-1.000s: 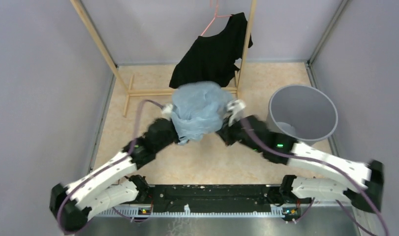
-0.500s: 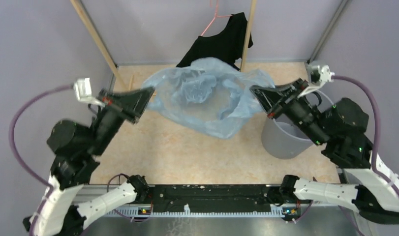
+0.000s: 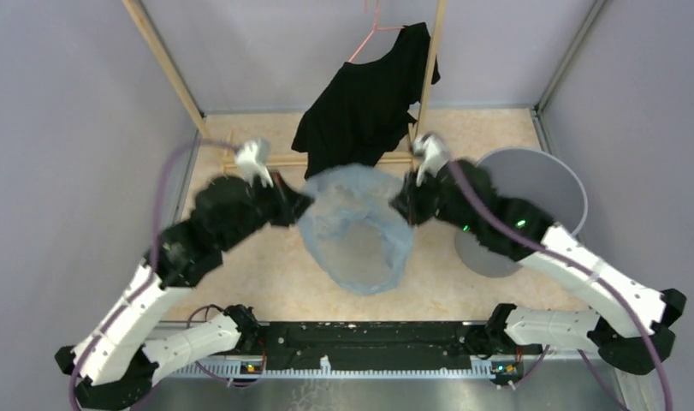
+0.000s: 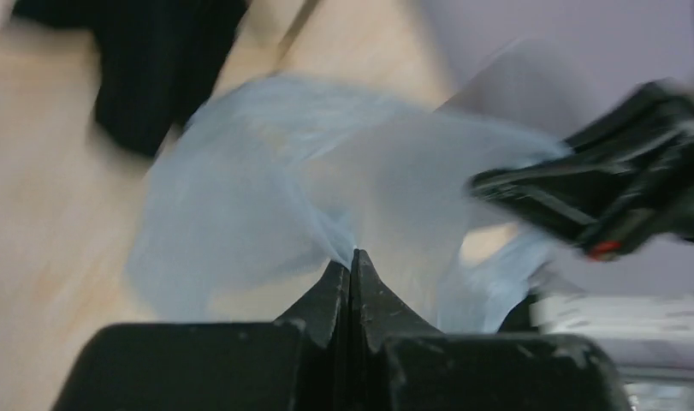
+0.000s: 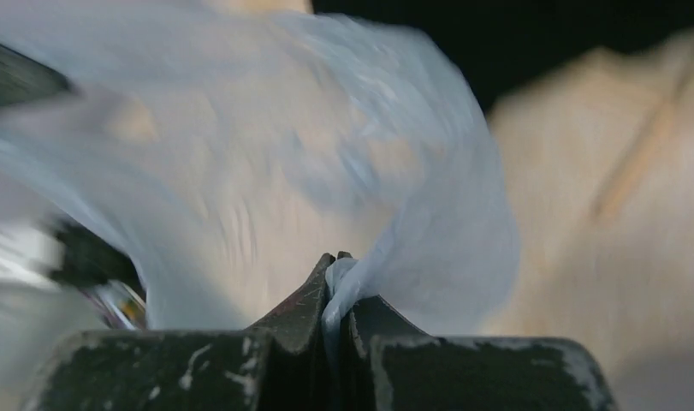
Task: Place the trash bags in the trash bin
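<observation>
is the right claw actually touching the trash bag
Touching. The right wrist view shows the trash bag film pinched inside the shut right claw.

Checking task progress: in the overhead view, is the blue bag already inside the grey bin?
No, the trash bag hangs between the left gripper and right gripper, clear to the left of the trash bin.

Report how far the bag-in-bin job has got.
Done: left gripper and right gripper each pinch an edge of the trash bag, which is held up with its mouth spread. In hand: the bag hangs between them, beside the trash bin, not over it. Remaining: carry it across and lower it in.
</observation>
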Robot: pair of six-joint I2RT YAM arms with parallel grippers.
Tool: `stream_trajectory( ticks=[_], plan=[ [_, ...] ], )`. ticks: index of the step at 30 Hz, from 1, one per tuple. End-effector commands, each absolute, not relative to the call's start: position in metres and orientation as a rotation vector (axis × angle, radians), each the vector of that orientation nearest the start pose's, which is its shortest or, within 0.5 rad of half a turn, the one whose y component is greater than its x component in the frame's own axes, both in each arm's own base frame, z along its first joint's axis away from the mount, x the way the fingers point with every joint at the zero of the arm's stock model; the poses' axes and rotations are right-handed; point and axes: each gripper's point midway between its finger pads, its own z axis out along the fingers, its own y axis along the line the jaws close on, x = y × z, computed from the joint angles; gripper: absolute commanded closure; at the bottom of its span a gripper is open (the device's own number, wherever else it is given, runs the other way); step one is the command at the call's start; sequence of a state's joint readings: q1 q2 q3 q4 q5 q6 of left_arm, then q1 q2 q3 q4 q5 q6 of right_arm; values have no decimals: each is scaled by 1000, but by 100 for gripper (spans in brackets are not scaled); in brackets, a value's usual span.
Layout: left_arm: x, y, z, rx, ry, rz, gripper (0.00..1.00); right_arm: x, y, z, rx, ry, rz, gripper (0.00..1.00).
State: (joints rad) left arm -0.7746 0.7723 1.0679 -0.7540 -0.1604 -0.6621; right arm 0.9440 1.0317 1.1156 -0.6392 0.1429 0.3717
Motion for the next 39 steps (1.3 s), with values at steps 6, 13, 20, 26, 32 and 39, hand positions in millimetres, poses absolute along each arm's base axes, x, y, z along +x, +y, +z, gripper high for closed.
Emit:
stream_trajectory(
  ticks=[6,13,20,26,32,39],
  plan=[
    [111,-219,578,457,1210,-1352,100,123,229,545,-559,1223,1132,100],
    [211,-171,238,-118,2041,-648,100,196,259,263,-434,1937,791,100],
    [211,-199,322,22,1870,-835,100,205,273,320,-458,1850,868,100],
    [117,-209,564,422,1211,-1289,100,146,246,530,-572,1321,1092,100],
    [188,-177,437,-61,1506,-1053,100,169,231,459,-412,1419,1005,100],
    [177,-181,193,-179,2220,-792,100,169,266,213,-479,2079,949,100]
  ],
)
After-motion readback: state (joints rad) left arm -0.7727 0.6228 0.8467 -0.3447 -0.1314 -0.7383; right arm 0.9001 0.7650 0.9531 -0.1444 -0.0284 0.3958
